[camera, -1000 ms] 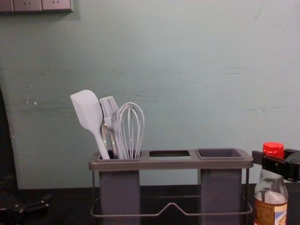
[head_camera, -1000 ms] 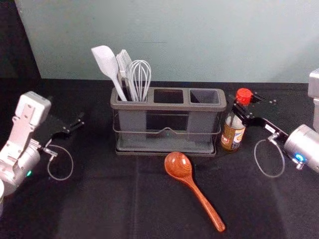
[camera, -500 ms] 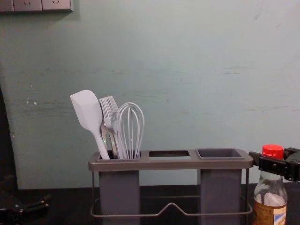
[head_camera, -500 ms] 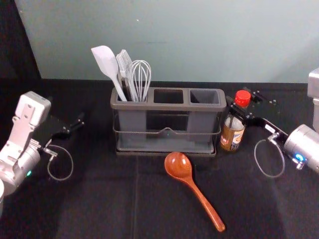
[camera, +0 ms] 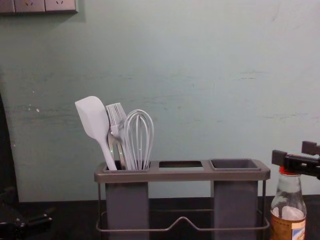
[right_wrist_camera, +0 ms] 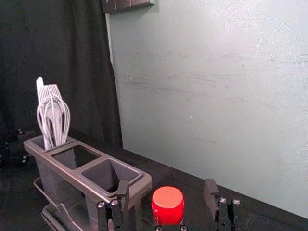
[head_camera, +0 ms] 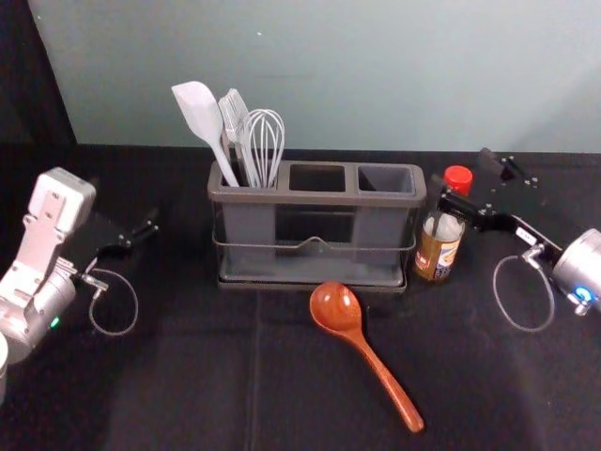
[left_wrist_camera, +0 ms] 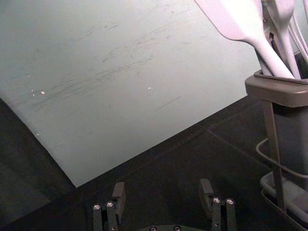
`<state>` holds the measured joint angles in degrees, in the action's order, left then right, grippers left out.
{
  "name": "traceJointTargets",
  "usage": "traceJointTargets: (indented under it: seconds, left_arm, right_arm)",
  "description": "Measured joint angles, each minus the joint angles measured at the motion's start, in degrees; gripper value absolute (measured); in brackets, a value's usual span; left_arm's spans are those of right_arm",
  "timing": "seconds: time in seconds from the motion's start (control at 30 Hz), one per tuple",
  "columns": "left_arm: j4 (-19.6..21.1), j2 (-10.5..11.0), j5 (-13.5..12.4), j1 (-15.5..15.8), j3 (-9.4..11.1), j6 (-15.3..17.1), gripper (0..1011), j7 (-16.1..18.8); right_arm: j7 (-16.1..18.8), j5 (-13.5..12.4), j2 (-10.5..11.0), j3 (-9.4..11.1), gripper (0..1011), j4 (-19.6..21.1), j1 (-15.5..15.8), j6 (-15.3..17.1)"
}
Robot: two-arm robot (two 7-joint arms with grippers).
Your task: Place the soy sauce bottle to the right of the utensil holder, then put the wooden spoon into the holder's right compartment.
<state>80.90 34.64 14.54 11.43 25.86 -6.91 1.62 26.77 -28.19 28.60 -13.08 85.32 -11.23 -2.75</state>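
The jaws of the right gripper [head_camera: 461, 171] stand apart in the head view, one on either side of the soy sauce bottle [head_camera: 438, 252] at its red cap [head_camera: 458, 176], and the arm has shifted a little up and to the right since the earlier pictures. The bottle stands upright on the worktop [head_camera: 188, 376], just beside the right end of the utensil holder [head_camera: 319, 198], where it already stood. The wooden spoon [head_camera: 362, 343] lies on the near side of the holder, bowl towards it, handle running near and right. The right compartment [head_camera: 385, 177] is empty; a spatula [head_camera: 199, 117], a brush [head_camera: 235, 122] and a whisk [head_camera: 264, 150] stand in the left one.

In the left wrist view, the left gripper [left_wrist_camera: 162, 185] is idle, its jaws apart with nothing between them, over the left of the worktop.

In the right wrist view, the cap sits between the parted jaws with a gap on each side, so the bottle is not gripped.

In the chest view, the right jaws have risen from cap height to about the cap's top. I take it as a release: the bottle step looks done, the spoon step still ahead. The jaws should clear the cap fully before swinging towards the spoon, or they could tip the bottle.
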Motion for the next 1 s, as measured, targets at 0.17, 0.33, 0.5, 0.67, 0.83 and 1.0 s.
traceJointTargets:
  seconds: [0.17, 0.33, 0.5, 0.67, 0.83, 1.0]
  left_arm:
    - [0.00, 0.00, 0.00, 0.00, 0.00, 0.00, 1005, 0.00]
    - [0.00, 0.00, 0.00, 0.00, 0.00, 0.00, 1005, 0.00]
    - [0.00, 0.00, 0.00, 0.00, 0.00, 0.00, 1005, 0.00]
    - [0.00, 0.00, 0.00, 0.00, 0.00, 0.00, 1005, 0.00]
    - [0.00, 0.00, 0.00, 0.00, 0.00, 0.00, 1005, 0.00]
    - [0.00, 0.00, 0.00, 0.00, 0.00, 0.00, 1005, 0.00]
  right_arm:
    - [-0.12, -0.65, 1.08, 1.27, 1002, 2.93, 2.69, -0.66]
    - [-1.04, -0.88, 2.28, 2.47, 1003, 6.10, 5.93, -0.56]
    - [-2.31, -0.87, 4.08, 3.56, 1003, 9.86, 9.80, 1.58]
    - [-2.72, -1.05, 6.60, 4.66, 1003, 14.16, 14.72, 4.30]
    - [-2.73, -1.44, 8.48, 5.08, 1003, 17.31, 18.90, 6.12]
    - [-2.71, -1.18, 10.01, 4.67, 1002, 19.56, 21.19, 7.67]
